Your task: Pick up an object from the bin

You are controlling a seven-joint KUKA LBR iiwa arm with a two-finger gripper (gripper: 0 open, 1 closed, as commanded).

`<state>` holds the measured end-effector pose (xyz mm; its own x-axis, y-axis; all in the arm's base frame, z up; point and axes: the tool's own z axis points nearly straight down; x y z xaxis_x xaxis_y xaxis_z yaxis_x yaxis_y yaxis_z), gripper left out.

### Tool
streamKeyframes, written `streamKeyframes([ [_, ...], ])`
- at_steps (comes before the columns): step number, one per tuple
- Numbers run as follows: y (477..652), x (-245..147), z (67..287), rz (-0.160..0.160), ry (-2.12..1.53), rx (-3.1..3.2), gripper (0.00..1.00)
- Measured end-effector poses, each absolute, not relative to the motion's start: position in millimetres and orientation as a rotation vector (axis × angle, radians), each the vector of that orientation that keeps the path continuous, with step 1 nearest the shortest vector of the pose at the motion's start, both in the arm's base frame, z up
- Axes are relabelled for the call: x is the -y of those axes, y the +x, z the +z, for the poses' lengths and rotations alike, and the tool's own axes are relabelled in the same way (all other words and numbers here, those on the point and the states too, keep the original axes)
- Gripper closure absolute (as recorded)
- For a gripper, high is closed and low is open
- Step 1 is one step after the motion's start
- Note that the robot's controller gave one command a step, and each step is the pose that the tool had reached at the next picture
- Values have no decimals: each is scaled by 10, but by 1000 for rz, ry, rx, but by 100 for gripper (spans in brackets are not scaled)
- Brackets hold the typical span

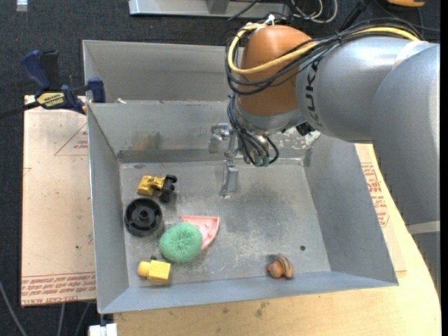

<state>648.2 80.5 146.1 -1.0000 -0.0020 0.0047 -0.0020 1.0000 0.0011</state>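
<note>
The claw (229, 179) hangs over the bare floor of the bin (280, 208), right of a yellow toy truck (155, 185); whether it is open or closed I cannot tell.

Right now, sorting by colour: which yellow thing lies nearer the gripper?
The yellow-and-black toy vehicle, left of the gripper; the plain yellow block sits farther off.

toy truck (154, 185) 1 | black wheel (143, 216) 1 | pink slice (205, 227) 1 | green scrubber (180, 243) 1 | yellow block (155, 271) 1 | brown lump (280, 267) 1

The green scrubber (180, 242) covers part of the pink wedge (205, 226); the arm (378, 82) runs off the right edge.
</note>
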Motion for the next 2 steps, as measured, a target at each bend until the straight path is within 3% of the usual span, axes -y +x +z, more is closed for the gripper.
streamKeyframes([
  [1, 6494, -802, 1511, -2, 1, 3143, 0],
  [2, 6359, -1109, 1098, -1, 82, 3149, 0],
])
